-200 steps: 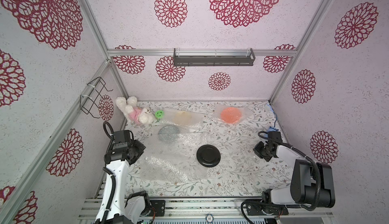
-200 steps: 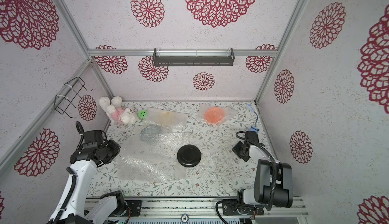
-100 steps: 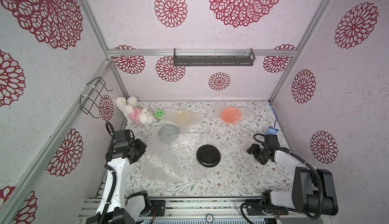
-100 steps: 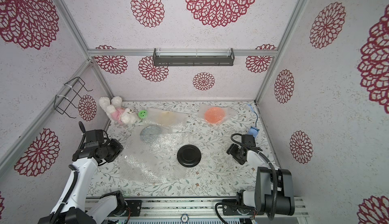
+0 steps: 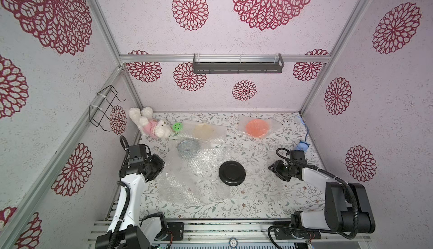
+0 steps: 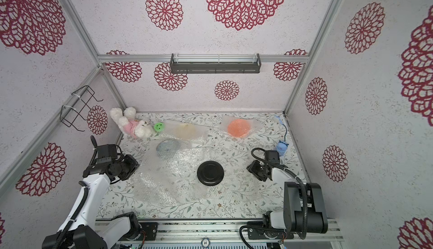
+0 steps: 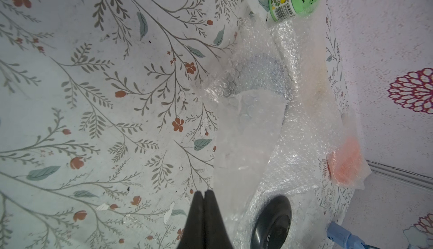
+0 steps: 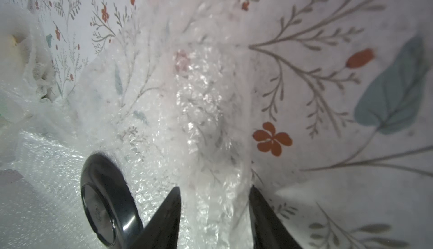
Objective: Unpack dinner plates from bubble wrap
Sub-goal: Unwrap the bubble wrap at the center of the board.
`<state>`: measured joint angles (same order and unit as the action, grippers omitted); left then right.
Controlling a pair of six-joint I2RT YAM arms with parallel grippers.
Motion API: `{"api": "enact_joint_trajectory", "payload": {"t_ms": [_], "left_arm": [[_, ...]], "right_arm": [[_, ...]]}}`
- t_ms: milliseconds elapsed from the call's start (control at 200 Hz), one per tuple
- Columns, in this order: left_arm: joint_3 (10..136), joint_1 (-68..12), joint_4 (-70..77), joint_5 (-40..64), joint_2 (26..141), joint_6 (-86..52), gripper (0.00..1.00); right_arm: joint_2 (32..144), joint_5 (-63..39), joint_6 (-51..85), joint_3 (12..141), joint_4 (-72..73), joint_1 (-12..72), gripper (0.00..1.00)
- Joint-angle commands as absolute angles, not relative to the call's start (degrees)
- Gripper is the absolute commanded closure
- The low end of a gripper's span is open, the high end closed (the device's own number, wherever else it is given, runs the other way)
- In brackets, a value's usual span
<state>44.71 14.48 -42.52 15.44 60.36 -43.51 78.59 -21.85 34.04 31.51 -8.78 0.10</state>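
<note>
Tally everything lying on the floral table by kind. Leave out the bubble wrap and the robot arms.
Round dinner plates: 4 (black plate, orange plate, cream plate, blue-grey plate)
White plush rabbit in pink clothes: 1
Green round tub: 1
Small blue toy figure: 1
Total: 7

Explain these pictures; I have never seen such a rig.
Two robot arms stand at a table. Two pictures look down from overhead; two come from cameras on the wrists. A black plate lies bare on bubble wrap. An orange plate, a cream plate and a blue-grey plate are still wrapped. A plush toy and green disc lie at the back. The left gripper, a two-finger pincer, is shut; the right gripper is open over the wrap. Neither visibly holds anything.
</note>
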Motion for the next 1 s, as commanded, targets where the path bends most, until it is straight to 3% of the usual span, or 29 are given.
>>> {"api": "enact_joint_trajectory", "payload": {"t_ms": [0, 45, 240, 325, 535, 991], "left_arm": [[44.2, 14.9, -41.2, 16.2, 60.0, -43.1, 1.0], [44.2, 14.9, -41.2, 16.1, 60.0, -43.2, 1.0], [44.2, 14.9, -41.1, 16.2, 60.1, -43.3, 1.0], [44.3, 14.9, -41.1, 16.1, 60.0, -43.5, 1.0], [44.1, 14.9, -41.2, 15.5, 59.8, -43.4, 1.0], [45.0, 14.4, -47.0, 10.9, 54.5, -45.2, 1.0]], "right_arm": [[79.6, -18.3, 34.1, 31.9, -11.2, 0.9, 0.64], [79.9, -14.1, 33.8, 32.7, -13.9, 0.9, 0.69], [81.7, -7.8, 34.0, 33.5, -15.5, 0.9, 0.69], [83.1, -8.4, 34.3, 33.6, -15.0, 0.8, 0.81], [79.5, -4.1, 34.1, 34.4, -16.5, 0.8, 1.0], [75.1, -4.2, 31.5, 39.5, -22.4, -12.0, 1.0]]}}
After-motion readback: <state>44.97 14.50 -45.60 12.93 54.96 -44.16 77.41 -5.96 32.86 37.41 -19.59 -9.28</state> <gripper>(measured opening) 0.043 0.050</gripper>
